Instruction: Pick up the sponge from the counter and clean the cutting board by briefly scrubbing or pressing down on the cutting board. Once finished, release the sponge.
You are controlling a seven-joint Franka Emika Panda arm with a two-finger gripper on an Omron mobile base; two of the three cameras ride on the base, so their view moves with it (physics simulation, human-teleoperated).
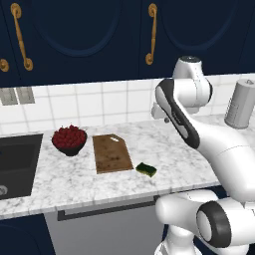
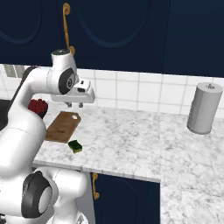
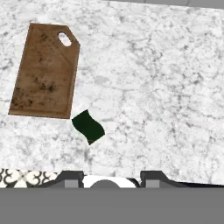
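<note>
The sponge (image 3: 88, 127) lies dark green side up on the white marble counter (image 3: 153, 87), just off the near right corner of the cutting board (image 3: 46, 72). That board is a stained brown rectangle with a clipped corner and a pale hole. My gripper (image 2: 75, 105) hangs high above the counter, to the right of the board, and looks down. Its fingertips (image 3: 72, 178) stand wide apart and hold nothing, so the gripper (image 3: 111, 179) is open. From the left base, the sponge (image 1: 146, 169) sits right of the board (image 1: 112, 153), close to the counter's front edge. The sponge (image 2: 75, 146) shows its yellow side there.
A dark bowl of red fruit (image 1: 69, 139) stands left of the board, and a dark sink (image 1: 15, 164) lies further left. A grey cylinder (image 2: 204, 108) stands at the back right near the tiled wall. Dark blue cabinets hang above.
</note>
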